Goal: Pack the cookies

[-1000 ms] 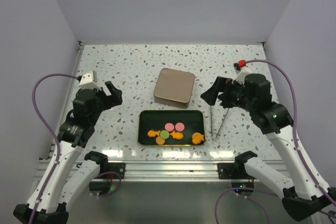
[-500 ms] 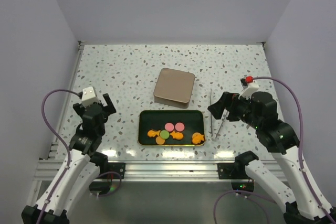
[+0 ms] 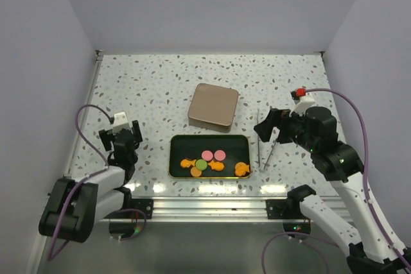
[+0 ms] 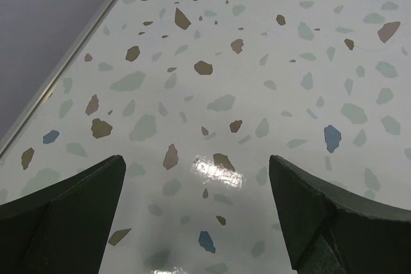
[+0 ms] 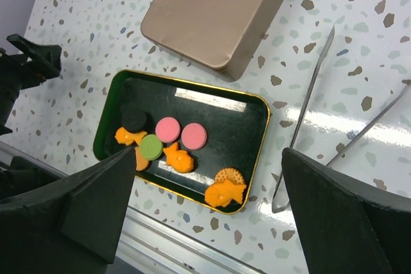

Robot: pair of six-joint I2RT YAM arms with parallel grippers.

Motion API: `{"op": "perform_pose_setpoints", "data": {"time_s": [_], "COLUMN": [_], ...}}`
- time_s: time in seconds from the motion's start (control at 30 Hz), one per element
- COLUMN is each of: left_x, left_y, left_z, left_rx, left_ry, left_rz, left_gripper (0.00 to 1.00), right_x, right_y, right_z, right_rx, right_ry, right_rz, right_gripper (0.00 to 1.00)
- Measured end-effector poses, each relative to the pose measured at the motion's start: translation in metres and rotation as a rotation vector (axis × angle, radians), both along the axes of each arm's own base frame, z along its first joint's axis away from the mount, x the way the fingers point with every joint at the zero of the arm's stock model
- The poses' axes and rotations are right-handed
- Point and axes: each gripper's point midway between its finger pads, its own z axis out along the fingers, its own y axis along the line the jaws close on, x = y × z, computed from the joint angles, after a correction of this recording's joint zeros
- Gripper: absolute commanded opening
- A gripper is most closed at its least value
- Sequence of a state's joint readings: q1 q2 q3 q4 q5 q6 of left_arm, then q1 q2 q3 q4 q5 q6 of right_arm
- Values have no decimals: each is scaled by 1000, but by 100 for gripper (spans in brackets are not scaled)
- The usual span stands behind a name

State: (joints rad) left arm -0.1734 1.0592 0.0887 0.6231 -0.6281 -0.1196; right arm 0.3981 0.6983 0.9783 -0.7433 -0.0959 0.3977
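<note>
The cookies (image 3: pixel 209 162) lie in a black tray with a gold rim (image 3: pixel 209 137) near the table's front. The right wrist view shows two pink rounds (image 5: pixel 194 136), a green round (image 5: pixel 151 146), a black round (image 5: pixel 134 120) and orange fish shapes (image 5: pixel 225 192) in the tray (image 5: pixel 237 120). My right gripper (image 3: pixel 264 124) hangs open and empty above the tray's right side (image 5: pixel 209 152). My left gripper (image 3: pixel 123 135) is low at the left, open and empty over bare speckled table (image 4: pixel 196 158).
A brown metal lid (image 3: pixel 214 106) lies just behind the tray; it also shows in the right wrist view (image 5: pixel 215 11). Metal tongs (image 3: pixel 260 142) lie on the table right of the tray, below my right gripper (image 5: pixel 308 113). White walls stand on three sides.
My left arm has folded down and pulled back to the near left, its gripper now low over the table. My right gripper dipped, then shifted slightly back. Cookies, lid and tongs stayed put.
</note>
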Motion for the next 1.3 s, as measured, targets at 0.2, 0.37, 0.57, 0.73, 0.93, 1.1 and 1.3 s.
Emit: {"op": "perform_pose_setpoints", "data": {"time_s": [0.2, 0.37, 0.57, 0.73, 0.93, 1.1, 1.3], "left_x": [39, 85, 87, 67, 72, 75, 76], "left_y": [13, 9, -16, -34, -44, -46, -46], "left_z": [4, 17, 27, -3, 11, 18, 22], "left_rx": [-29, -66, -89, -87, -59, -35, -28], "left_ry": [-32, -60, -158, -108, -161, -182, -197], "left_rz": [17, -63, -220, -339, -378, -394, -396], "left_gripper": [100, 92, 93, 100, 100, 100, 100], "right_x": [9, 6, -5, -5, 14, 50, 68], "right_y": [3, 2, -4, -6, -14, -49, -98], "right_z": [-1, 6, 6, 3, -17, -44, -119], "right_rx": [-15, -2, 13, -3, -105, -305, -507], "right_ry": [-2, -43, -104, -132, -93, -68, -105], "right_rz": [8, 9, 6, 12, -20, -206, -427], "right_gripper": [99, 99, 99, 99, 99, 99, 99]}}
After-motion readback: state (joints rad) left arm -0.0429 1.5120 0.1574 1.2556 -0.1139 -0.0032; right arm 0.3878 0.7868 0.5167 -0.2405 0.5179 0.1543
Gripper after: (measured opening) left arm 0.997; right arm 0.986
